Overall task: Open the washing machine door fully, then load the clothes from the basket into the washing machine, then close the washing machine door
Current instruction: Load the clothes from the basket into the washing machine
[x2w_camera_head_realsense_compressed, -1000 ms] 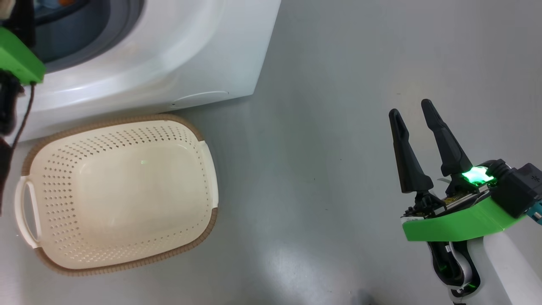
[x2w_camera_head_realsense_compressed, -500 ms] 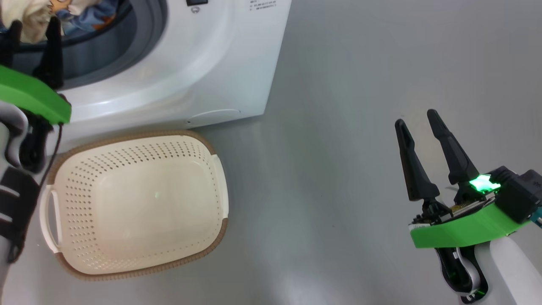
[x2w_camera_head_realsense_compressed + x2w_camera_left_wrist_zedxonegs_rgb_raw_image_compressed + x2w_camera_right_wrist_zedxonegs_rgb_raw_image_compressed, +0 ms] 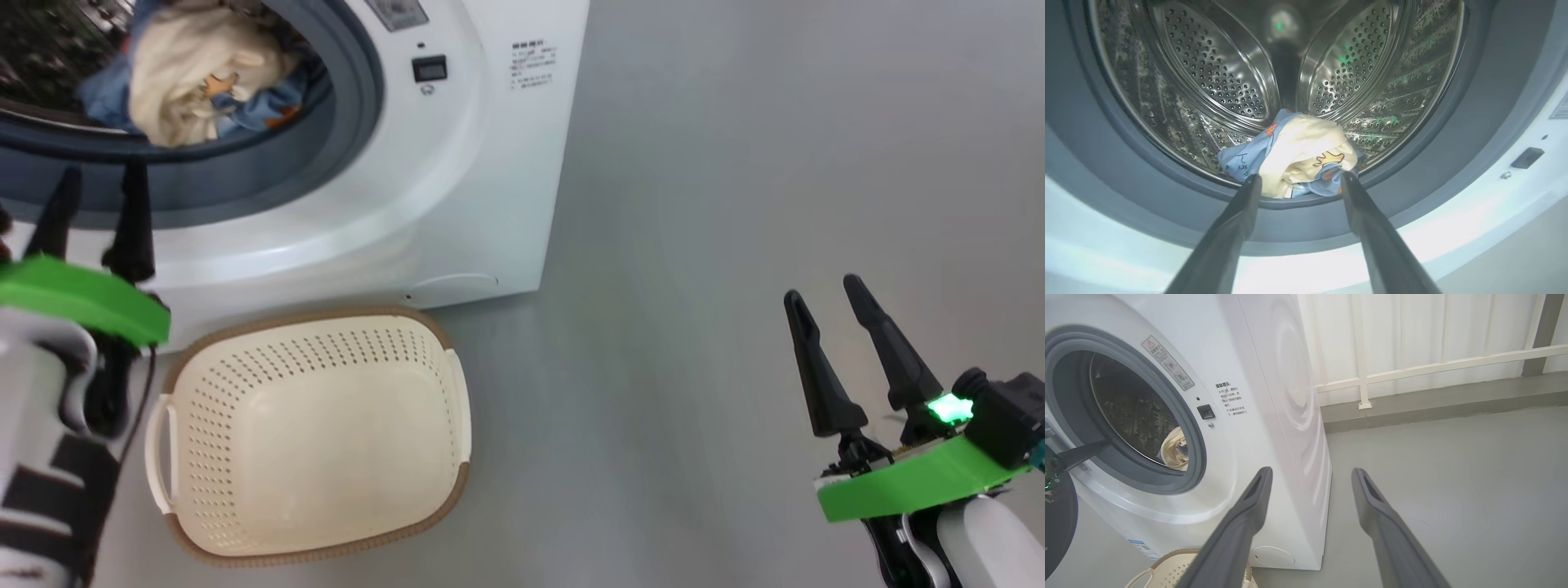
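Nearest, at the head view's lower right, the right gripper (image 3: pixel 823 289) hangs above the floor (image 3: pixel 694 245), fingers wide apart and empty. At left, the left gripper (image 3: pixel 103 170), equally wide and empty, points into the washing machine (image 3: pixel 457 163). Lower, towards the frame's middle, sits the empty basket (image 3: pixel 326 316). Farther in, the clothes (image 3: pixel 196 82) lie heaped at the drum's (image 3: pixel 1216 81) front lip, against the grey seal (image 3: pixel 359 106); shutting the machine now could pinch them there.

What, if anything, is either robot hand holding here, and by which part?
Nothing. The left hand is open before the washing machine, the clothes lying loose inside it; the right hand is open above the floor.
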Controlling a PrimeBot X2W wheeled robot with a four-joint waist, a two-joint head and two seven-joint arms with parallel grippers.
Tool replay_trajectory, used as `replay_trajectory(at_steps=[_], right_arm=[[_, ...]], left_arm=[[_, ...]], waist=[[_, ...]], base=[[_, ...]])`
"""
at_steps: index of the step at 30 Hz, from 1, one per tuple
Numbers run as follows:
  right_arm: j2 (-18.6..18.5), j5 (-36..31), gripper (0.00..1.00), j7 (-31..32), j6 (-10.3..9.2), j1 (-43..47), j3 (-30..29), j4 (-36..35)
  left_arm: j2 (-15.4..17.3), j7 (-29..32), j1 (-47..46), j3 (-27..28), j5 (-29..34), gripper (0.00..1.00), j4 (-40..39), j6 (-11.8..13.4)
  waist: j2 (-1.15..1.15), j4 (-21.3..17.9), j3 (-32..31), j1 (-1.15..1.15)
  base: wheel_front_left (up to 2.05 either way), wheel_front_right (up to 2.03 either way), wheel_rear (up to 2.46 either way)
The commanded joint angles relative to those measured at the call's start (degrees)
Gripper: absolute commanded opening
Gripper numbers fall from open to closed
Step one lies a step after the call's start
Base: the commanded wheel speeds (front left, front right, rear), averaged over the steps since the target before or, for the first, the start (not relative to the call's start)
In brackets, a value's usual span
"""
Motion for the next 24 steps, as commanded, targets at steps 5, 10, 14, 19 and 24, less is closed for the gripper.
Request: replay_trajectory(at_steps=[5, 10, 14, 19, 24], right_arm=[[-2.09, 0.83, 1.00, -0.45, 0.43, 3.11, 0.45, -0.54], [-3.18, 1.23, 1.00, -0.45, 0.43, 4.94, -0.08, 0.00], [-3.76, 1.51, 1.00, -0.45, 0.43, 6.15, -0.49, 0.31], [-4.52, 1.82, 1.00, -0.45, 0.43, 8.07, -1.06, 0.65], [-5.14, 2.05, 1.00, -0.45, 0.43, 9.86, -1.75, 0.87]], left_arm=[[0.61, -0.36, 8.91, 9.44, 6.63, 1.00, -6.09, 1.27], [-1.37, -0.36, 16.37, 16.32, 11.70, 1.00, -10.64, 1.44], [-2.76, -0.36, 20.52, 20.12, 14.69, 1.00, -13.08, 1.30], [-5.12, -0.37, 26.60, 25.10, 18.90, 1.00, -16.09, 0.81], [-6.95, -0.37, 30.66, 28.30, 22.57, 1.00, -18.25, 0.30]], waist=[[0.00, 2.14, -6.48, 0.00], [0.00, 2.67, -9.54, 0.00], [0.00, 3.03, -11.28, 0.00], [0.00, 3.48, -13.92, 0.00], [0.00, 4.10, -15.91, 0.00]], base=[[0.00, 0.00, 0.00], [0.00, 0.00, 0.00], [0.00, 0.00, 0.00], [0.00, 0.00, 0.00], [0.00, 0.00, 0.00]])
